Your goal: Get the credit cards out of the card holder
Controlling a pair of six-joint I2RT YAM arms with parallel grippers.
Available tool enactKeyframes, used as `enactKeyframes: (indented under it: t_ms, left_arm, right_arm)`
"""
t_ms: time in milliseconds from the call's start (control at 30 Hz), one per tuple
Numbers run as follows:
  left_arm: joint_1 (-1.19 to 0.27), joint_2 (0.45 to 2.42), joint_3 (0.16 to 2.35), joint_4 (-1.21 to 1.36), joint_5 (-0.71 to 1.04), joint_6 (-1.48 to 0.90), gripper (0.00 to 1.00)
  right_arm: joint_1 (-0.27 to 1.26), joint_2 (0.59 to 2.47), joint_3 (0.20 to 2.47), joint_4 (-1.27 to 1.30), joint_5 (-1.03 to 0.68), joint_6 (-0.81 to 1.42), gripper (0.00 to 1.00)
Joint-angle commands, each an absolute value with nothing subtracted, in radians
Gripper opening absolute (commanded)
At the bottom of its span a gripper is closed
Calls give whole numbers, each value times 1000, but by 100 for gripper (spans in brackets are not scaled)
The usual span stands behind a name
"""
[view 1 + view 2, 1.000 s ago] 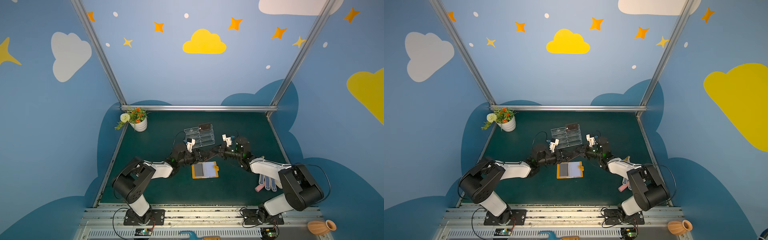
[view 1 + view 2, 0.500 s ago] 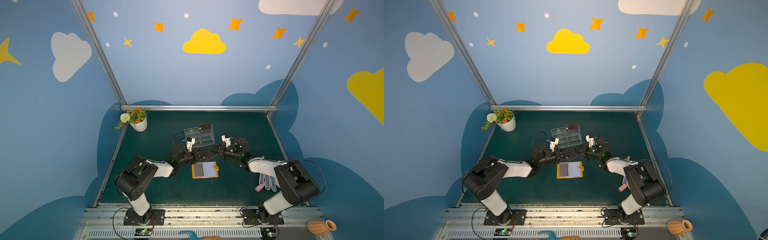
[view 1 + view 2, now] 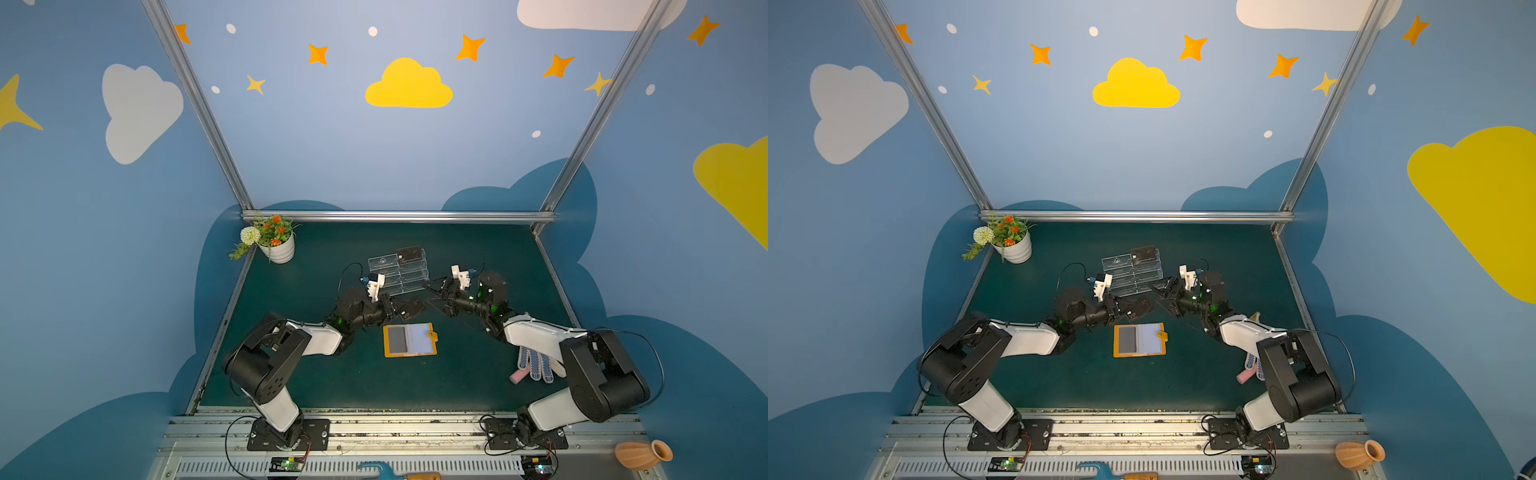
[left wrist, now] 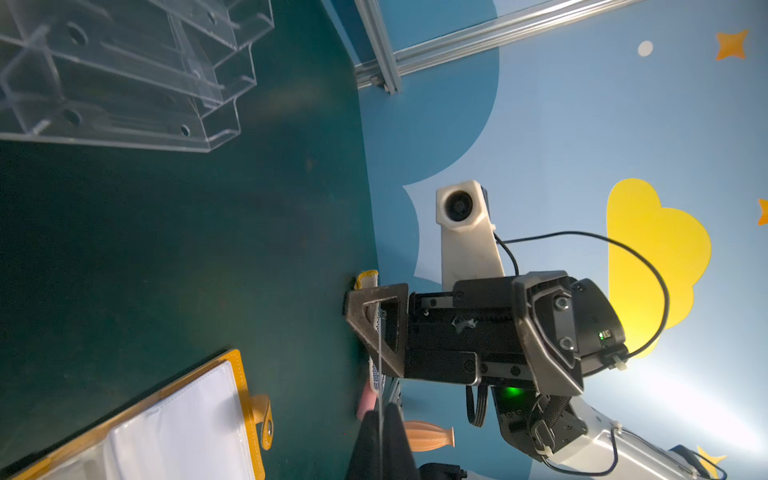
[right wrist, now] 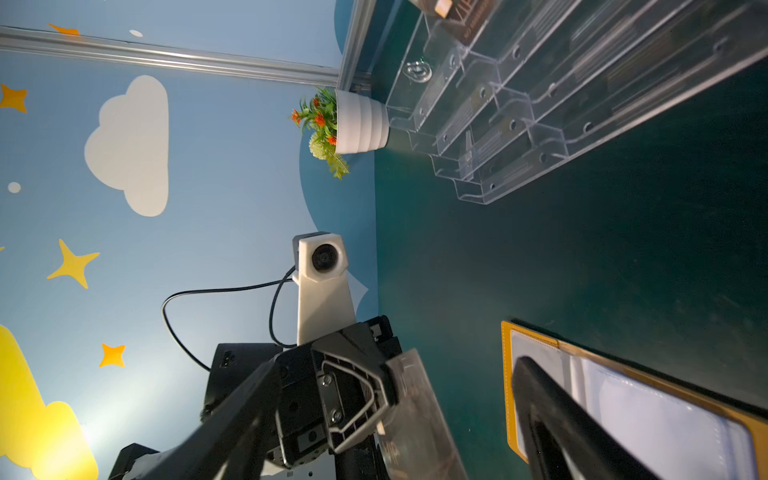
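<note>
The left gripper (image 3: 394, 311) is clamped on one short end of a thin, dark brown-black plastic card (image 3: 411, 309) with pale lettering. It holds the card roughly level above the dark green worktop (image 3: 332, 382). In the left wrist view the card shows edge-on, as a thin line running out from the pinched fingers (image 4: 386, 449).

The right gripper (image 3: 434, 297) faces it with jaws spread wide and nothing in them. In the right wrist view its fingers (image 5: 552, 415) stand well apart on either side of the card; whether either touches it I cannot tell.

Both grippers hang over the middle of the worktop, between a clear acrylic tiered stand (image 3: 382, 262) on the far side and the orange-yellow card holder (image 3: 409, 354) on the near side. The holder lies open and flat, snap tab to the right, with a dark grey rectangle (image 3: 397, 338) under its left clear sleeve. A second dark card (image 3: 409, 252) sits in the stand's farthest tier, right compartment.

Each arm rises from its base at the near edge, folds at the shoulder and stretches low toward the centre with its wrist rolled sideways.

Bare worktop lies between the holder and the near edge, and out to the left edge. A white ribbed flowerpot (image 3: 278, 249) fills the far left corner. A dotted white glove (image 3: 536, 365) and a pink object (image 3: 518, 376) lie near the right edge.
</note>
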State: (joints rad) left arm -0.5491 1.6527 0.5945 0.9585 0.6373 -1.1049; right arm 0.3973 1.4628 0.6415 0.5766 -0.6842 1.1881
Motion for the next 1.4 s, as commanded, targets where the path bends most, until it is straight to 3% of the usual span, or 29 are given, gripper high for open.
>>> enactKeyframes:
  t_ms: [0, 400, 567, 833, 1367]
  left_arm:
    - [-527, 1616, 627, 915, 627, -1064, 4]
    - [-385, 1650, 919, 616, 678, -839, 4]
    - [-358, 1765, 1159, 402, 740, -616, 4]
    - [-291, 1995, 1456, 401, 863, -576, 4]
    - [-265, 2284, 1881, 95, 923, -398, 4]
  right_arm:
    - [376, 1375, 661, 423, -639, 1110, 89]
    - [242, 1225, 667, 183, -671, 997, 90]
    - [216, 1258, 702, 182, -726, 977, 90]
    - [204, 1324, 743, 159, -791, 930, 90]
    - [151, 1478, 776, 267, -867, 972, 90]
